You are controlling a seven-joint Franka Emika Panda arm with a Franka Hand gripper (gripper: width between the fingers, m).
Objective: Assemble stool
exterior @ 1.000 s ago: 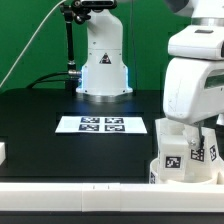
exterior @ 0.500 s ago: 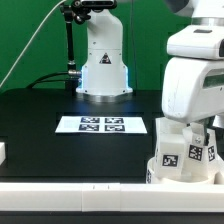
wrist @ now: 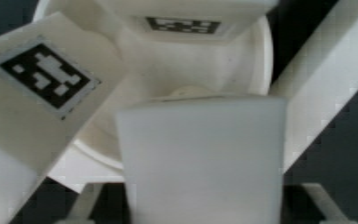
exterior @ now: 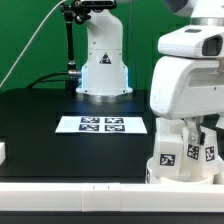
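My claw (exterior: 187,128) is down at the near edge of the black table (exterior: 40,125), on the exterior view's right, clenched on a tagged white part of the stool (exterior: 183,155). The wrist view shows a blocky white leg (wrist: 202,150) filling the space between my fingers, with the rimmed seat (wrist: 114,110) behind it. The marker board (exterior: 103,124) lies flat mid-table, apart from the stool parts.

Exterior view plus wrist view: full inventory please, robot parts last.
table: one, black, fills the scene.
marker board: one, white with black tags, flat at table centre.
stool part: one visible cluster, white with black-and-white tags, at the exterior view's lower right, under the arm; which piece is unclear.
small block: one, white, at the exterior view's left edge.
robot base: one, white, behind the board.
tool: one, white, shut on the stool part.
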